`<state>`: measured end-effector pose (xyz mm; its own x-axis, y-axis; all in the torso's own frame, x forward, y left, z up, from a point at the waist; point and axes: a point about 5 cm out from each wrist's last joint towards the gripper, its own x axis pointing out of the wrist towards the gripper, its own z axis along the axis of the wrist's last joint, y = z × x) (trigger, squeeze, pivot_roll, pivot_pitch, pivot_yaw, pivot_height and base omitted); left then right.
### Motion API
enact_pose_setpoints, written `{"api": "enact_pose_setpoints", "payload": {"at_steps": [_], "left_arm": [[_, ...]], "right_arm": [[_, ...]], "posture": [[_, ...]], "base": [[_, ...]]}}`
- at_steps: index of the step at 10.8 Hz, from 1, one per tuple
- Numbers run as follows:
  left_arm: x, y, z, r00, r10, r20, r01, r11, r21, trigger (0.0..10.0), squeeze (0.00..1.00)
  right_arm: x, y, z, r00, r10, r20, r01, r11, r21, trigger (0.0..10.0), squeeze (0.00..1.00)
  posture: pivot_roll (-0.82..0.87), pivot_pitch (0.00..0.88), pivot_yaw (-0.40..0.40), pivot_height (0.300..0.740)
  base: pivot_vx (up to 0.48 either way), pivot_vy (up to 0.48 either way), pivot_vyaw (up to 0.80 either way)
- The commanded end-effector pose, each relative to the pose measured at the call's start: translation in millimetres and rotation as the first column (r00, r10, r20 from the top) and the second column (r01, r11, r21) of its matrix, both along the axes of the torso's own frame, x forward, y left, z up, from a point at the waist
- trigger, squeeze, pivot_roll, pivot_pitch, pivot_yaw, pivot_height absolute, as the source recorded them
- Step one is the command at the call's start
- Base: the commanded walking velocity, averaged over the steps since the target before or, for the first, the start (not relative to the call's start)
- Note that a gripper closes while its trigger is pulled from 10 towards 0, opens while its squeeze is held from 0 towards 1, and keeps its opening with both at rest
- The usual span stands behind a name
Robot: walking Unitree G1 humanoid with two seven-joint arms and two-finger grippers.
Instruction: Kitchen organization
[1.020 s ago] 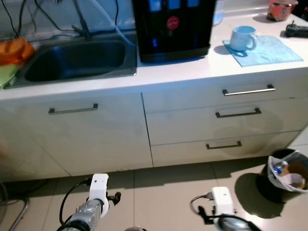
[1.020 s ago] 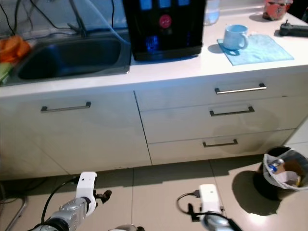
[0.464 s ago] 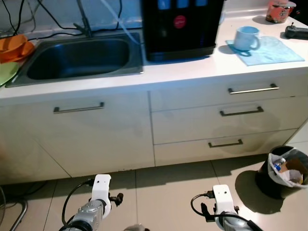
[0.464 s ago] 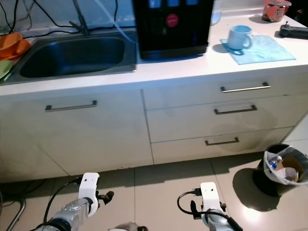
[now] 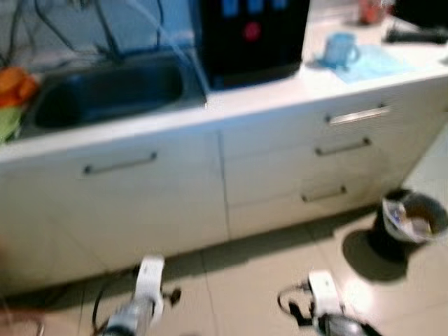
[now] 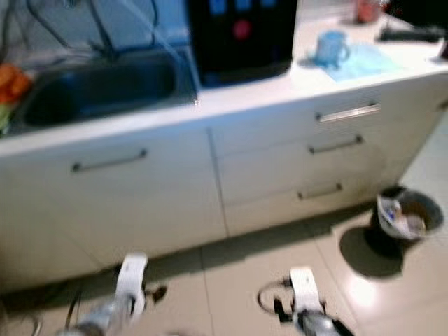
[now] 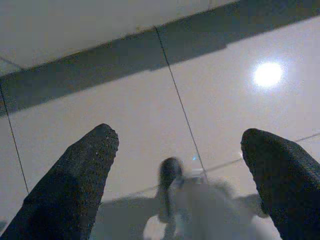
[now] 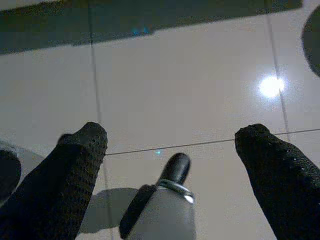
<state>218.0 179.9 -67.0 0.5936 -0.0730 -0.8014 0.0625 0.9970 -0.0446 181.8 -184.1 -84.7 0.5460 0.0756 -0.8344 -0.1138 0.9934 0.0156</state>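
White worktop (image 5: 308, 80) carries a pale blue mug (image 5: 339, 48) on a blue cloth (image 5: 371, 63) near its right end. Left gripper (image 7: 180, 165) and right gripper (image 8: 172, 160) hang spread, empty, above floor tiles. Organization appears not yet begun.

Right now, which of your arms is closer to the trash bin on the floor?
Right. The right tool hangs low on the trash bin's side, with bare floor tile between them. The left tool hangs farther off, below the sink cabinet.

home kitchen | sink (image 5: 112, 91) | drawers (image 5: 346, 147) | mug (image 5: 338, 49) | tiled floor (image 5: 245, 280)
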Motion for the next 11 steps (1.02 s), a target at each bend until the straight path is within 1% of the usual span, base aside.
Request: {"api": "enact_pose_setpoints", "payload": {"at_steps": [1,3,4,5,6,7,8,11], "left_arm": [[-4.4,10.8,-1.3,1.000,0.006,-0.012,-0.006,1.000,0.029,10.0,0.00],[-5.1,10.3,-1.7,1.000,0.002,-0.014,-0.001,0.999,0.033,10.0,0.00],[-5.2,8.6,-1.9,1.000,-0.005,-0.007,0.005,0.999,0.032,10.0,0.00],[-5.4,8.3,-2.0,1.000,-0.003,-0.002,0.003,0.999,0.034,10.0,0.00],[-5.3,9.7,-1.8,1.000,0.018,0.004,-0.019,0.999,0.037,10.0,0.00],[-4.5,11.5,-1.0,1.000,0.015,0.014,-0.016,0.998,0.059,10.0,0.00],[-3.7,12.9,-0.3,1.000,0.018,0.020,-0.019,0.998,0.064,10.0,0.00],[-4.2,9.0,-1.0,1.000,-0.026,0.013,0.025,0.997,0.068,10.0,0.00]], "right_arm": [[9.7,15.9,3.1,1.000,0.017,0.021,-0.018,0.999,0.035,10.0,0.00],[9.8,16.4,3.2,0.999,0.024,0.022,-0.025,0.999,0.030,10.0,0.00],[7.8,11.2,2.8,0.999,0.031,0.023,-0.032,0.999,0.019,10.0,0.00],[7.4,10.1,2.8,0.999,0.048,0.022,-0.048,0.999,0.010,10.0,0.00],[7.0,9.9,2.6,0.997,0.069,0.018,-0.069,0.998,0.001,10.0,0.00],[6.8,9.5,2.5,0.996,0.084,0.014,-0.084,0.996,-0.010,10.0,0.00],[7.2,9.4,2.7,0.996,0.083,0.014,-0.083,0.996,-0.010,10.0,0.00],[8.8,8.0,3.6,0.996,0.086,0.018,-0.086,0.996,-0.014,10.0,0.00]], "posture": [[0.07,0.000,0.095,0.740],[0.07,0.000,0.096,0.740],[0.06,0.000,0.092,0.740],[0.06,0.000,0.089,0.740],[0.06,0.000,0.087,0.740],[0.06,0.000,0.086,0.740],[0.07,0.000,0.084,0.740],[0.07,0.000,0.079,0.740]], "base": [[0.000,0.480,0.00],[0.000,0.480,0.00],[0.000,0.000,0.00],[0.000,0.000,0.00],[0.000,0.000,0.71],[0.000,0.000,0.80],[0.000,0.000,0.80],[0.000,0.000,0.80]]}}
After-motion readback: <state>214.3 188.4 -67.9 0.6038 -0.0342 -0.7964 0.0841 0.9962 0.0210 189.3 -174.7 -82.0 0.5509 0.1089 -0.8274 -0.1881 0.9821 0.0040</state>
